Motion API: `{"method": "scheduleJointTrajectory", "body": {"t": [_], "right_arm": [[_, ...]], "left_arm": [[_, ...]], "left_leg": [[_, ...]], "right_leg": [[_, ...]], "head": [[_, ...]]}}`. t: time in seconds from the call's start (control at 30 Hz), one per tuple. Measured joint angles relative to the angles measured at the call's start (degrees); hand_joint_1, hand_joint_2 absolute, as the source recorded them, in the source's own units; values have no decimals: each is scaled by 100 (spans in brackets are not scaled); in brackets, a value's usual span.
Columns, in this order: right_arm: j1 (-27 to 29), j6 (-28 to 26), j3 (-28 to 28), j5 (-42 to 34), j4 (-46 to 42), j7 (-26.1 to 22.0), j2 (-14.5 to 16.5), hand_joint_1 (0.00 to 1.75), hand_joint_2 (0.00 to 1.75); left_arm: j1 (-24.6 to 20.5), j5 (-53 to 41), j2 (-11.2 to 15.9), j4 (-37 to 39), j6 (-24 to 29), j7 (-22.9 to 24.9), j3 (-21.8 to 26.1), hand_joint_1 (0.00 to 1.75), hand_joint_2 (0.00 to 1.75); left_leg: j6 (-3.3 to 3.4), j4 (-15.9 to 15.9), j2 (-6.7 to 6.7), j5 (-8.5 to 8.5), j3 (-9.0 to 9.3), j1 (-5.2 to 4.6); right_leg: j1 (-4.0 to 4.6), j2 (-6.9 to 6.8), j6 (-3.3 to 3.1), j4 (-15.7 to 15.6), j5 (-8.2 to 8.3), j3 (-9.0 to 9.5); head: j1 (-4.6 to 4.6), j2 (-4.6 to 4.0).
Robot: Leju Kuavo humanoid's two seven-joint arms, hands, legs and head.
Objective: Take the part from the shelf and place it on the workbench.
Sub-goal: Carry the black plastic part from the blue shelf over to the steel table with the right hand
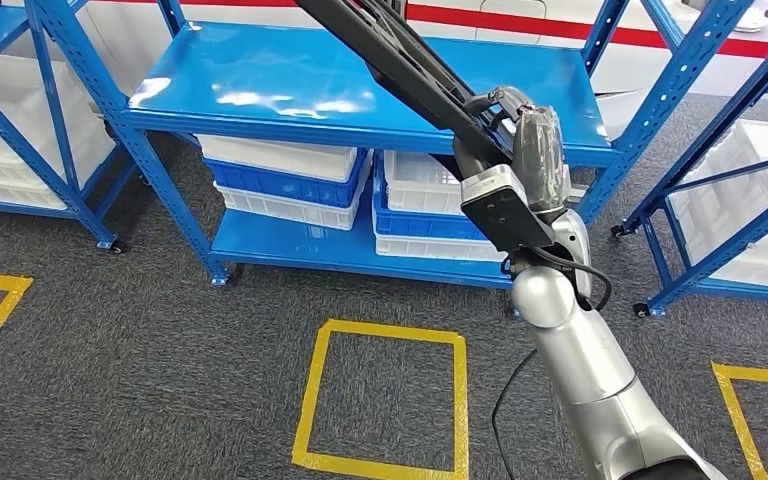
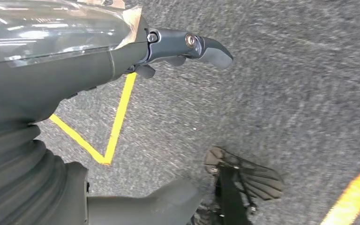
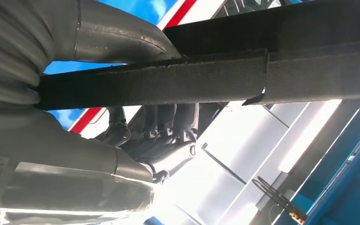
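Observation:
The part [image 1: 400,55] is a long, thin black bar that slants from my right hand [image 1: 535,150] up to the picture's top edge, in front of the blue shelf [image 1: 290,85]. My right arm is raised before that shelf, and its hand grips the bar's lower end. In the right wrist view the bar [image 3: 168,82] crosses the whole picture, with the thumb lying over it and the dark fingers [image 3: 164,140] curled under it. My left hand [image 2: 89,79] hangs over the grey carpet with nothing in it, one finger [image 2: 211,49] stretched out and apart from the thumb [image 2: 164,201].
White and blue bins [image 1: 290,180] are stacked on the shelf's lower level. More blue racks stand at the left [image 1: 50,110] and right [image 1: 720,170]. A yellow tape square [image 1: 385,400] marks the carpet in front of the shelf, with more tape corners at both sides.

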Motion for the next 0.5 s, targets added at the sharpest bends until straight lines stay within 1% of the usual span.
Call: {"method": "scheduleJointTrajectory", "body": {"t": [0.03,0.07,0.1,0.13,0.17,0.2,0.23,0.27,0.3,0.33,0.37,0.4,0.43,0.47,0.5], "right_arm": [[4,-3,-11,5,-26,0,-5,175,175],[17,-11,-30,14,-62,-1,-8,175,175],[32,-24,-52,27,-100,-1,-13,175,175],[56,-40,-74,48,-135,0,-21,175,175],[88,-59,-96,72,-161,5,-36,175,175],[119,-75,-113,96,-181,11,-49,175,175],[150,-86,-124,119,-207,22,-59,175,175],[176,-92,-134,142,-232,36,-66,175,175],[193,-92,-141,166,-257,50,-68,175,175],[205,-90,-149,196,-280,69,-70,175,175],[216,-86,-159,230,-294,90,-71,175,175],[228,-83,-169,266,-303,109,-72,175,175],[243,-80,-178,299,-309,124,-73,175,175],[255,-78,-186,327,-319,134,-77,175,175],[264,-76,-195,345,-333,138,-83,175,175]], "left_arm": [[-1,-18,-2,0,2,-2,-1,0,175],[1,-44,-3,0,6,-3,-1,0,175],[2,-67,-3,0,13,-5,-2,0,175],[3,-84,-2,0,18,-8,-2,0,175],[10,-97,0,0,22,-13,-2,0,175],[15,-103,3,0,24,-20,-2,0,175],[20,-110,6,0,23,-26,-2,0,175],[26,-118,9,0,24,-25,-2,0,175],[26,-131,11,0,28,-14,-2,0,175],[24,-144,12,0,35,9,-2,0,175],[21,-157,12,0,44,40,-2,0,175],[19,-171,13,0,55,73,-2,0,175],[17,-179,14,0,63,99,-2,0,175],[16,-185,16,0,67,115,-2,0,175],[13,-190,17,-1,66,122,-2,0,175]], "left_leg": [[-27,10,-3,66,-68,-9],[-57,11,-6,134,-110,-18],[-86,6,-10,200,-131,-24],[-119,-10,-15,265,-142,-28],[-152,-33,-24,323,-147,-23],[-184,-23,-33,300,-173,-10],[-214,57,-41,165,-218,1],[-242,250,-48,-86,-289,14],[-268,570,-49,-415,-382,27],[-294,979,-50,-717,-476,33],[-316,1376,-51,-909,-546,37],[-331,1663,-50,-957,-556,38],[-335,1767,-50,-885,-478,39],[-325,1648,-50,-748,-291,40],[-304,1340,-52,-636,-1,39]], "right_leg": [[14,0,-13,-495,-1,368],[32,7,-53,-920,-58,652],[50,14,-97,-1228,-134,828],[75,22,-138,-1385,-182,893],[61,24,-185,-1388,-156,844],[33,15,-232,-1383,-106,801],[5,4,-301,-1376,-45,752],[-24,-6,-365,-1379,30,699],[-26,-11,-409,-1374,108,634],[-16,-11,-440,-1368,186,549],[-3,-10,-443,-1358,259,466],[7,-10,-437,-1344,325,370],[15,-10,-424,-1325,380,277],[18,-9,-407,-1299,428,190],[20,-8,-388,-1268,470,112]], "head": [[3,0],[-7,0],[-12,0],[-21,0],[-30,0],[-30,0],[-37,0],[-45,0],[-54,0],[-60,0],[-64,0],[-63,0],[-64,0],[-66,0],[-67,0]]}}
